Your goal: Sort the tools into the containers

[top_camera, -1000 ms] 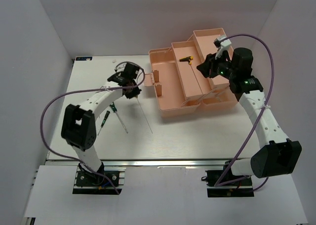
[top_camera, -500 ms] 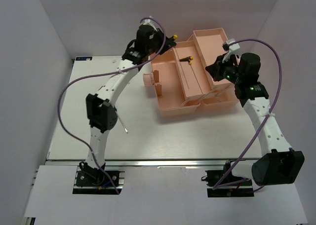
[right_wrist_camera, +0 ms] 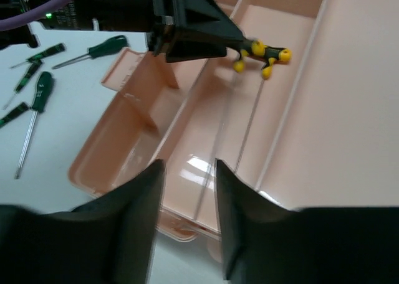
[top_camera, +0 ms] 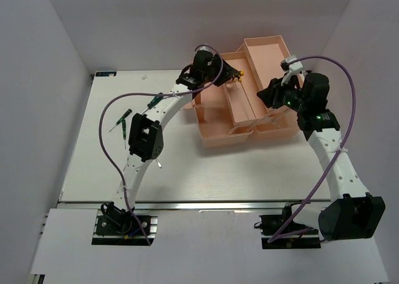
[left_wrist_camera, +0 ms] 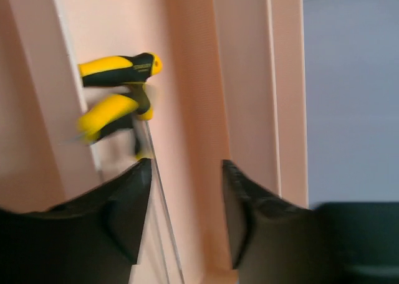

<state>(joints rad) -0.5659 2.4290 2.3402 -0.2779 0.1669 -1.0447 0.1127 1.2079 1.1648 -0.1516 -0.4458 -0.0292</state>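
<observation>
The pink toolbox [top_camera: 213, 113] stands open at the back of the table. Two yellow-black T-handled keys [top_camera: 239, 76] lie side by side in its long middle tray. In the left wrist view their handles [left_wrist_camera: 118, 69] show just beyond my left gripper [left_wrist_camera: 186, 172], which is open and empty, with two thin shafts [left_wrist_camera: 161, 209] running between its fingers. My left gripper [top_camera: 223, 72] hovers over the tray's far end. My right gripper [right_wrist_camera: 189, 169] is open and empty above the near end of the same tray [right_wrist_camera: 206, 128]. The keys' handles [right_wrist_camera: 262, 53] lie at the tray's far end.
Several green-and-black screwdrivers [right_wrist_camera: 93, 49] lie on the white table left of the toolbox, also visible from above as screwdrivers [top_camera: 120, 120]. The left arm [top_camera: 159, 113] stretches diagonally over the table. The box's hinged lid flap [right_wrist_camera: 128, 72] stands between the screwdrivers and the trays.
The left arm carried a key from the table up to the toolbox, then opened, leaving it beside the first key. The right gripper closed briefly, then opened, drawing back slightly.
</observation>
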